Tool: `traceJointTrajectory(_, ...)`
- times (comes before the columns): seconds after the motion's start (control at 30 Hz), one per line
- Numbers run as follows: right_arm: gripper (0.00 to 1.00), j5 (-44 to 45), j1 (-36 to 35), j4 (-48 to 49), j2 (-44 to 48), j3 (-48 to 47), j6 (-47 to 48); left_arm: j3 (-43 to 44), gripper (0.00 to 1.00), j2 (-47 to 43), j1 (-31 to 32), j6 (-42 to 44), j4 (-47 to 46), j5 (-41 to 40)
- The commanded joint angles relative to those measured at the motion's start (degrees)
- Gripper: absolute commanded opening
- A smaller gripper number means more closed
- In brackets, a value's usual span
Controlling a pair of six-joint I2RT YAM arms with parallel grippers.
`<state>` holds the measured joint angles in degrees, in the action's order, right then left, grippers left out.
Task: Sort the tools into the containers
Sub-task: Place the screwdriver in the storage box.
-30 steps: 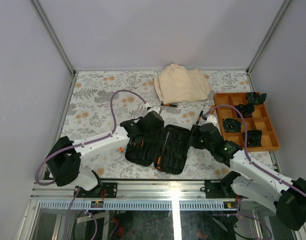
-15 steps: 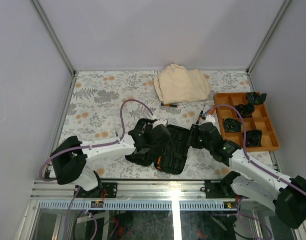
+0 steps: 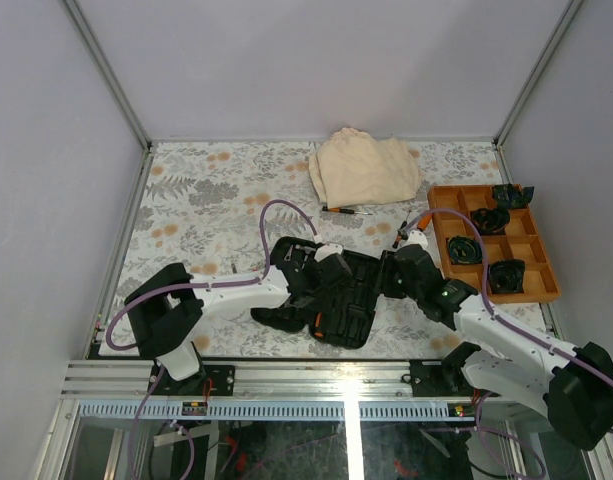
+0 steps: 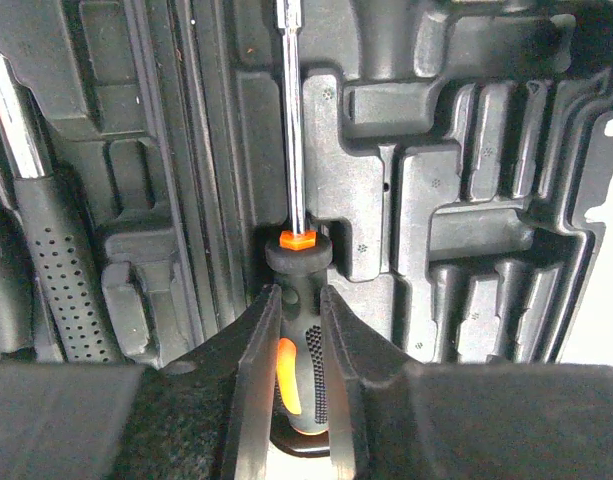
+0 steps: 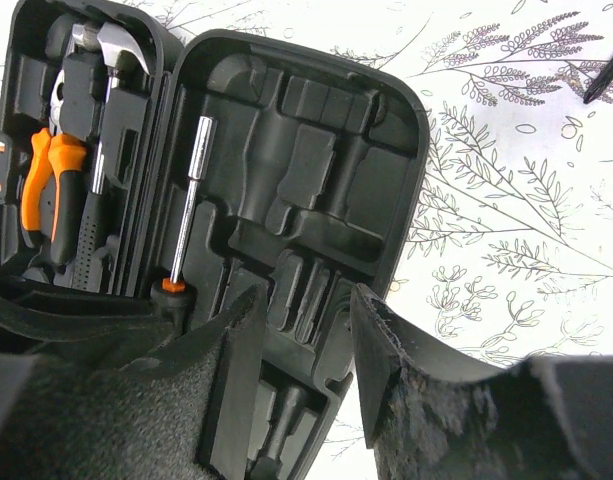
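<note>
The black tool case (image 3: 358, 285) lies open at the table's near middle. In the left wrist view a screwdriver (image 4: 291, 150) with a black-and-orange handle lies in a moulded slot of the case (image 4: 466, 200), and my left gripper (image 4: 298, 300) is shut on that handle. My right gripper (image 5: 304, 300) stands open, its jaws either side of the right rim of the case's right half (image 5: 306, 150). Orange pliers (image 5: 48, 180) and a small hammer (image 5: 111, 45) sit in the left half. Another screwdriver (image 3: 346, 210) lies loose on the table by the cloth.
A beige folded cloth (image 3: 364, 168) sits at the back middle. An orange wooden tray (image 3: 531, 245) holding black parts stands at the right. A small dark tool (image 3: 401, 233) lies just beyond my right gripper (image 3: 391, 272).
My left arm has swung right from the case's left half to its right half, and its jaws have closed on the screwdriver handle. My right gripper's jaws have narrowed a little.
</note>
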<state>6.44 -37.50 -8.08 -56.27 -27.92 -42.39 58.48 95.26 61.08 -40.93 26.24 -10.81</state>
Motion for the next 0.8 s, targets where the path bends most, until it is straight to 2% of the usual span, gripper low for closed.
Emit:
traceJointTrajectory(0.0,0.45,0.3,-0.2,2.6,-0.7,-1.4,1.3,1.7,0.19,0.7,0.5,0.7,-1.0,-2.1)
traceJointTrajectory(0.37,0.45,-3.4,-0.2,5.7,-4.6,-4.2,-0.5,0.5,0.14,1.1,1.2,0.5,-0.1,-2.9)
traceJointTrajectory(0.77,0.44,-4.3,-0.1,10.8,-14.0,-8.9,-4.3,-1.9,0.14,-0.9,1.8,-0.6,0.3,-1.6)
